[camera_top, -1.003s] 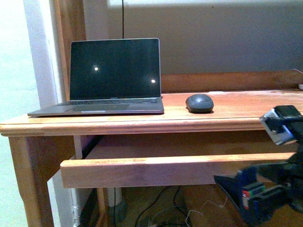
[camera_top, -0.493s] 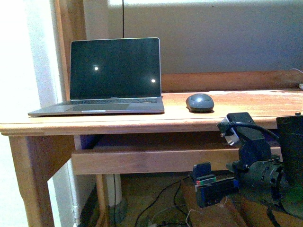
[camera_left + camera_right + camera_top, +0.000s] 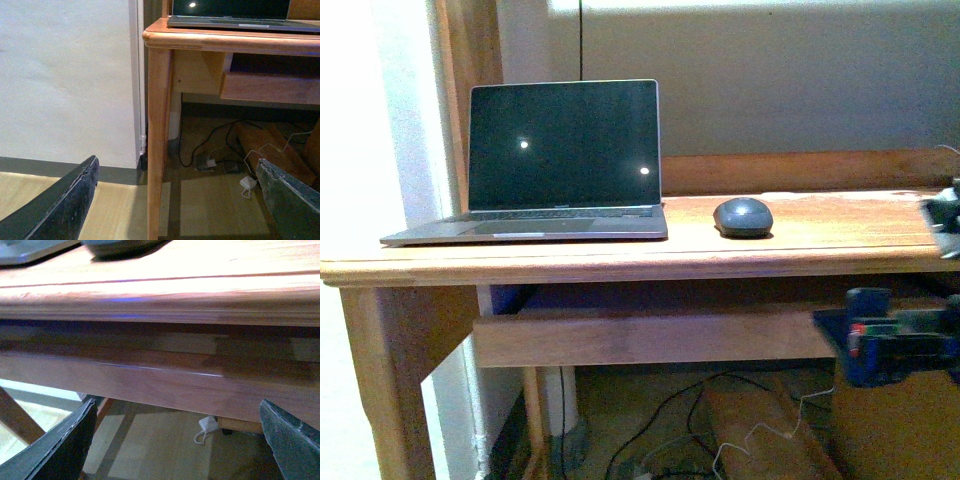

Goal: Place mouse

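The dark grey mouse (image 3: 743,217) rests on the wooden desk top (image 3: 840,235), just right of the open laptop (image 3: 560,160). My right gripper (image 3: 900,345) hangs at the far right of the front view, below the desk edge and beside the slide-out shelf (image 3: 650,338). In the right wrist view the right gripper (image 3: 175,440) is open and empty, level with the shelf front, and the mouse's underside edge (image 3: 122,246) shows at the top. My left gripper (image 3: 177,200) is open and empty, low near the desk's leg (image 3: 159,140). It does not show in the front view.
The laptop's front edge (image 3: 240,21) lies on the desk above the left gripper. Cables and a white adapter (image 3: 247,182) lie on the floor under the desk. A white wall (image 3: 65,80) stands beside the desk's left side. A wooden back rail (image 3: 800,170) runs behind the mouse.
The slide-out shelf has gone back in under the desk. My right arm has moved to the right edge of the front view. The mouse and laptop have not moved.
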Robot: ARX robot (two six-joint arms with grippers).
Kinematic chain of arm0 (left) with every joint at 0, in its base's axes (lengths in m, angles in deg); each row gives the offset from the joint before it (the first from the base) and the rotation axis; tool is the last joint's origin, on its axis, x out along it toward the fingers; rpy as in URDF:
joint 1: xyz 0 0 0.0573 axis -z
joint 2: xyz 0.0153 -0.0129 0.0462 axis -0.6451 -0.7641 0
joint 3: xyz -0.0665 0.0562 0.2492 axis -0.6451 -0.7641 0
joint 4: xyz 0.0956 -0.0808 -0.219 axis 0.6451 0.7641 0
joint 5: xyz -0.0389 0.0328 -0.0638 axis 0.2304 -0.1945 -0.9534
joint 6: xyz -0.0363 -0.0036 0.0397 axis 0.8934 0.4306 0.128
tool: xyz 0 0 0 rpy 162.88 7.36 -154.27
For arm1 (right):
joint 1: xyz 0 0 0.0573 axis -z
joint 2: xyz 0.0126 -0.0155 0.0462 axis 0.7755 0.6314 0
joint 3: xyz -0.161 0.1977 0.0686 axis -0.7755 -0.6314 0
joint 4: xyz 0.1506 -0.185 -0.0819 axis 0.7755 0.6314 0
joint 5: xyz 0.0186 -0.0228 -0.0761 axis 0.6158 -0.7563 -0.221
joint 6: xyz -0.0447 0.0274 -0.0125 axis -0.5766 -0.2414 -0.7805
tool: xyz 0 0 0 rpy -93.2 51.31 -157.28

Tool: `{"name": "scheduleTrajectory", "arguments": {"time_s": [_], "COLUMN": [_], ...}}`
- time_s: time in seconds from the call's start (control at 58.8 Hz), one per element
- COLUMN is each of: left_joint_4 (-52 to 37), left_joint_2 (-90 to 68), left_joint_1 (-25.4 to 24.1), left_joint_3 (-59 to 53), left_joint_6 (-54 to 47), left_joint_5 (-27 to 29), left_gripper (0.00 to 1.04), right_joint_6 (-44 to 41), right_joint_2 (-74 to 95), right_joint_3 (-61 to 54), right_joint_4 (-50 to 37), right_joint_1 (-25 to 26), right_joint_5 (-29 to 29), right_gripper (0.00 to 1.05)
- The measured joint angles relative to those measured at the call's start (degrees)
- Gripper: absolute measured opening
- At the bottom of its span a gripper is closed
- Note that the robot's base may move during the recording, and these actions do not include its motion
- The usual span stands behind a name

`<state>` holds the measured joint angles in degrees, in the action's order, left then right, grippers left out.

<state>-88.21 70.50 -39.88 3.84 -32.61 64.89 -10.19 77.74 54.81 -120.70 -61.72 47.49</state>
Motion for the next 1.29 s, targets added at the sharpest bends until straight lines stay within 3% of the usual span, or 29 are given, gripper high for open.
{"name": "scheduleTrajectory", "arguments": {"time_s": [0.221,0.357,0.527,0.697,0.816,0.867,1.292], "left_joint_4": [0.00,0.00,0.00,0.00,0.00,0.00,0.00], "left_joint_2": [0.00,0.00,0.00,0.00,0.00,0.00,0.00], "left_joint_1": [0.00,0.00,0.00,0.00,0.00,0.00,0.00], "left_joint_3": [0.00,0.00,0.00,0.00,0.00,0.00,0.00], "left_joint_6": [0.00,0.00,0.00,0.00,-0.02,0.00,-0.02], "left_joint_5": [0.00,0.00,0.00,0.00,0.07,0.00,0.00], "left_gripper": [0.97,0.97,0.97,0.97,0.97,0.97,0.97], "right_joint_6": [6.14,9.14,12.81,14.75,4.02,-0.11,-7.04], "right_joint_2": [-13.77,-27.98,-54.77,-78.14,-90.49,-91.80,-92.45], "right_joint_3": [-11.04,-21.46,-31.87,-34.71,-36.24,-36.24,-36.24], "right_joint_4": [0.87,6.36,22.75,41.11,50.38,50.40,50.56], "right_joint_1": [11.61,16.87,17.35,13.44,11.28,11.21,11.08], "right_joint_5": [6.93,11.06,13.97,13.16,-6.16,-9.81,-10.45], "right_gripper": [0.97,0.97,0.97,0.97,0.80,0.71,0.02]}}
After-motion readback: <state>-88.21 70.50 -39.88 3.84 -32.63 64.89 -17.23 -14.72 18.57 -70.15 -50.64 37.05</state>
